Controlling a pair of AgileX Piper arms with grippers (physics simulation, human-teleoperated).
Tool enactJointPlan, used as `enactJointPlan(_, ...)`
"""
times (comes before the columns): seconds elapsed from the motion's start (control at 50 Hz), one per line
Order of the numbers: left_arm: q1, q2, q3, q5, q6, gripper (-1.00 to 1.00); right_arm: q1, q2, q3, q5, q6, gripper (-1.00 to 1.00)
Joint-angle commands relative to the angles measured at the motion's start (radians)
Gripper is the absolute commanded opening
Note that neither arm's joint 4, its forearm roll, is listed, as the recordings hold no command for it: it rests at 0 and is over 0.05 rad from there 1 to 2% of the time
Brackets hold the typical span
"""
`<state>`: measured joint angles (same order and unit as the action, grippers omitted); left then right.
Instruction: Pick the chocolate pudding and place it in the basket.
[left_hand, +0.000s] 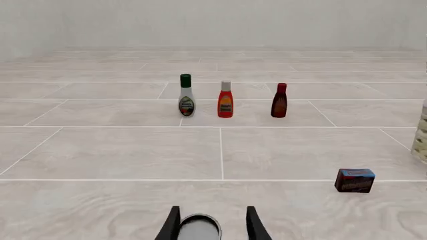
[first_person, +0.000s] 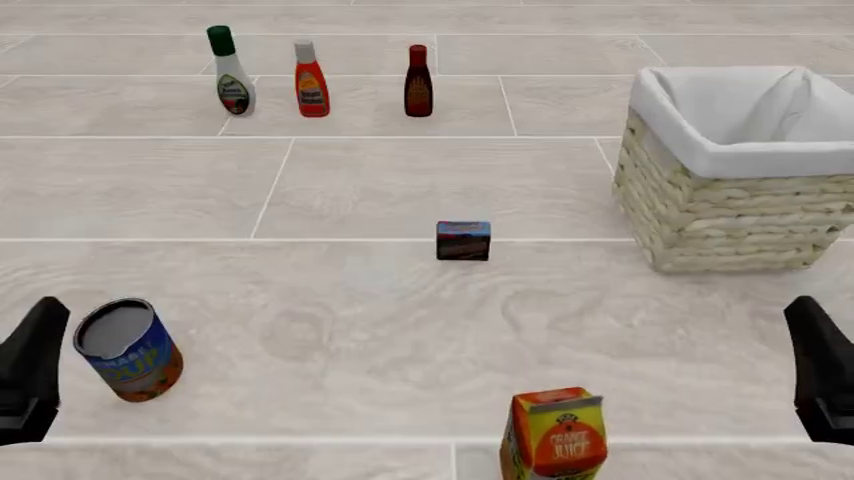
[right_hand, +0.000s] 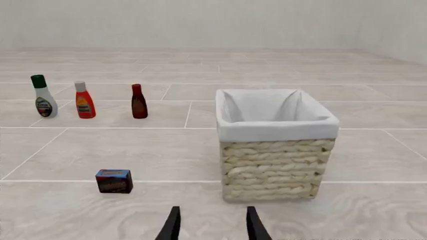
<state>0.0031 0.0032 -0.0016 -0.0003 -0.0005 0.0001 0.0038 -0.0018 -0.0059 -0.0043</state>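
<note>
The chocolate pudding (first_person: 463, 240) stands alone near the table's centre, with the basket (first_person: 694, 225) at its 3 o'clock, apart from it and untouched. Both arms sit at the near edge: the left gripper (left_hand: 212, 225) at 8 o'clock from the pudding, the right gripper (right_hand: 212, 222) at 4 o'clock, each with its fingers spread and holding nothing. The pick has not begun. The box is small and low, so an off-centre closure would likely push or topple it rather than seize it. A reach by the left arm risks striking the blue-orange can (first_person: 130, 350) just beside it; a right-arm approach risks brushing the orange juice carton (first_person: 555, 435) at the pudding's 5 o'clock. A low carry could catch the basket's folded cloth rim.
</note>
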Motion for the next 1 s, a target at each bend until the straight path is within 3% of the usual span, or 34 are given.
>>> enactJointPlan(0.02,-0.003,0.009,-0.003,-0.005,0.0,1.0,0.003,0.008,-0.003,0.002,0.006,1.0)
enactJointPlan(0.24,-0.003,0.015,-0.006,-0.009,0.0,1.0,0.008,0.016,-0.002,0.0,0.003,1.0)
enactJointPlan(0.26,-0.006,0.026,-0.008,-0.017,0.0,1.0,0.024,0.108,-0.019,-0.038,0.059,1.0)
enactJointPlan(0.28,-0.003,0.016,-0.006,-0.01,0.001,1.0,0.009,0.024,-0.001,-0.009,0.003,1.0)
enactJointPlan(0.48,-0.004,0.009,-0.006,-0.008,0.004,1.0,0.015,0.024,-0.002,-0.005,-0.001,1.0)
enactJointPlan(0.58,-0.003,0.009,-0.006,-0.005,0.002,1.0,0.053,0.095,-0.055,-0.029,-0.013,1.0)
enactJointPlan(0.68,-0.003,0.006,-0.007,-0.002,0.003,1.0,0.121,0.268,-0.134,-0.109,-0.047,1.0)
enactJointPlan(0.88,-0.004,0.003,-0.007,0.001,0.003,1.0,0.181,0.428,-0.231,-0.147,-0.123,1.0)
enactJointPlan(0.96,-0.004,0.002,-0.008,0.002,0.004,1.0,0.223,0.515,-0.273,-0.162,-0.184,1.0)
enactJointPlan(1.0,-0.004,0.002,-0.008,0.003,0.003,1.0,0.233,0.554,-0.298,-0.159,-0.182,1.0)
